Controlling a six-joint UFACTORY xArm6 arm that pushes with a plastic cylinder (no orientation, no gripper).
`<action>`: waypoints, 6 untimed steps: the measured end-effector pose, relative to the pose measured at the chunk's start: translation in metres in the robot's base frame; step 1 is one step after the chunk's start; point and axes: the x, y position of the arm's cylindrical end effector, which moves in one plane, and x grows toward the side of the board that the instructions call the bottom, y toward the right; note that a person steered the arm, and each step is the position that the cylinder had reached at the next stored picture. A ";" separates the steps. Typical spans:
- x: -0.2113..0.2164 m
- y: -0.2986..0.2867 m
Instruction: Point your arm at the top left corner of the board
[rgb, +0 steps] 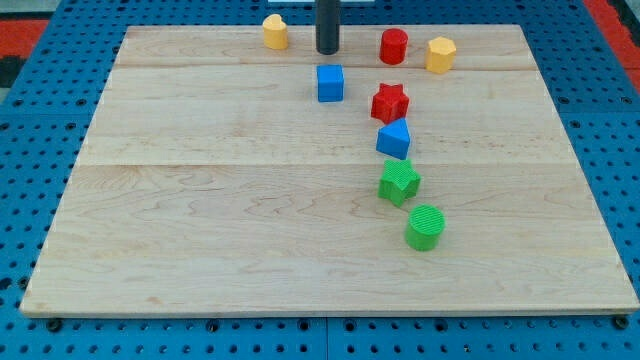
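My tip (327, 50) rests on the wooden board (200, 200) near its top edge, a little left of centre. It stands just above the blue cube (330, 83), between the yellow heart-like block (275, 32) on its left and the red cylinder (393, 46) on its right. The board's top left corner (128, 29) lies far to the tip's left. The rod runs up out of the view's top.
A yellow hexagonal block (440, 54) sits at the top right. A red star (390, 102), a blue triangular block (394, 139), a green star (399, 182) and a green cylinder (425, 227) run down the view right of centre. Blue pegboard (40, 120) surrounds the board.
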 end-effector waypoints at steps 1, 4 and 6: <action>0.039 -0.021; -0.003 -0.243; -0.050 -0.237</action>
